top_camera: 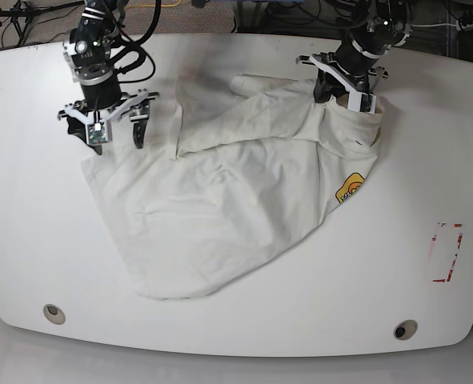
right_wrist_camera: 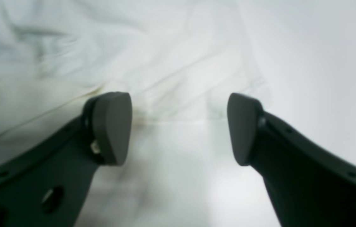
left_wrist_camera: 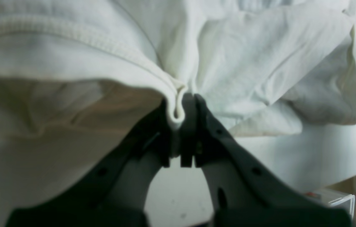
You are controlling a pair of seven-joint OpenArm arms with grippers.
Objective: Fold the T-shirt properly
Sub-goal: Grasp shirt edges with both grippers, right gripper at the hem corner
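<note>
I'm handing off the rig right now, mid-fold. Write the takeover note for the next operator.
Left gripper: shut on a hemmed edge of the T-shirt, lifting it at the table's far side.
Right gripper: open, empty, above the shirt's other far corner.
Shirt: crumpled, partly doubled over, logo patch showing.
Done: one edge picked up.
Left: probably grasp with the right, spread flat, then make the folds.
</note>
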